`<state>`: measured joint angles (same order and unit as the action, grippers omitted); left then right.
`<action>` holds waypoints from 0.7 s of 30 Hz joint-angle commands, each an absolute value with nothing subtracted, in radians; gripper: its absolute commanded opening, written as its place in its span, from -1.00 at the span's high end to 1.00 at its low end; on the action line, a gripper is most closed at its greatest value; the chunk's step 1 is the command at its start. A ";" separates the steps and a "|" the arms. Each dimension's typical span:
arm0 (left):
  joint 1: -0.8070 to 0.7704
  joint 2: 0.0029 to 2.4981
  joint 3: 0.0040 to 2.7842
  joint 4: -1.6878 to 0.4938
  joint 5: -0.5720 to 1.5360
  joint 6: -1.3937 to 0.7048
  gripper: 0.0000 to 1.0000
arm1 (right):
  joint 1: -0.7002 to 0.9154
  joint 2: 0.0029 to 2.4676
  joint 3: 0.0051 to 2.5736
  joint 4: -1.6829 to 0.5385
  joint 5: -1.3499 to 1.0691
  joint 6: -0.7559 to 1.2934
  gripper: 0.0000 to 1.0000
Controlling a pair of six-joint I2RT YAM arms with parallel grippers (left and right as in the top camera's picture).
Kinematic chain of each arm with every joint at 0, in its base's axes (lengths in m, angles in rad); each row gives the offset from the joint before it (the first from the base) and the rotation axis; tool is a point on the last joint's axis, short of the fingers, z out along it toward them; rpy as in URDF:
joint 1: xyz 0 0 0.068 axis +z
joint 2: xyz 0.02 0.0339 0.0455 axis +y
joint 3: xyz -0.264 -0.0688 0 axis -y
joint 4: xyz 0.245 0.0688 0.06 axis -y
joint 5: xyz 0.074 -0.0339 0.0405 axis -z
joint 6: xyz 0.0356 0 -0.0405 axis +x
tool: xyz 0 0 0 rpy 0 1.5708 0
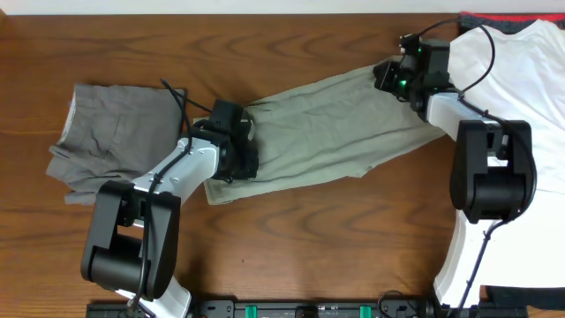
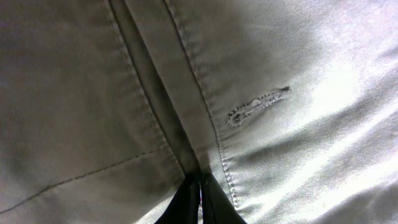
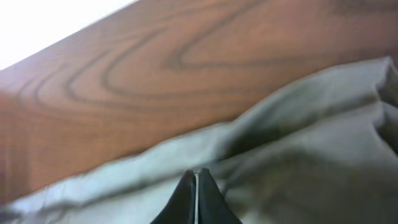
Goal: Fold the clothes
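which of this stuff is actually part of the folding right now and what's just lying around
In the job: khaki trousers, pinched by the left gripper.

Lying by, untouched: grey trousers at the overhead view's left, white T-shirt at its top right; both clothes too, likely waiting.

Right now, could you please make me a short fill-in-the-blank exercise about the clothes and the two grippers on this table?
1. The left gripper holds the khaki trousers, on a table made of ____.
2. The grey trousers lie on the robot's ____ side.
3. The T-shirt is ____ in colour.
Missing words: wood, left, white.
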<state>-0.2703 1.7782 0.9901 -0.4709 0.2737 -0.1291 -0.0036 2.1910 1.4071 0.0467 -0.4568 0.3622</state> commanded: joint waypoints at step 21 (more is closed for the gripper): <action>-0.271 1.790 0.983 -0.477 0.257 -0.117 0.88 | 0.078 2.282 1.409 -0.036 -0.339 0.341 0.94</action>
